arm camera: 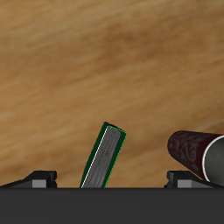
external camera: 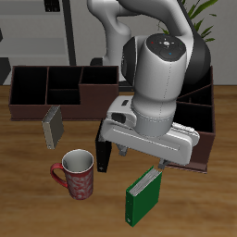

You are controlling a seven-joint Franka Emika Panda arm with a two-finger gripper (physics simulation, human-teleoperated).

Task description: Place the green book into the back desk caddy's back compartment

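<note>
The gripper point(external camera: 148, 159) hangs open above the green book point(external camera: 143, 195), holding nothing; centre it over the book's top edge, clear of the mug point(external camera: 76, 175), before descending.

Exterior view: the arm's bulky wrist housing leaves both fingertips in view, wide apart, so the jaws can be seen to be open, and it covers only the left part of the right brown caddy and almost none of the left one. The black book point(external camera: 106, 155) shows only as a narrow strip beside the housing. Wrist view: the green book point(arm camera: 103, 157) is cut off at its lower end by the gripper body, and the red mug point(arm camera: 198, 152) is cropped by the picture's edge.
</note>
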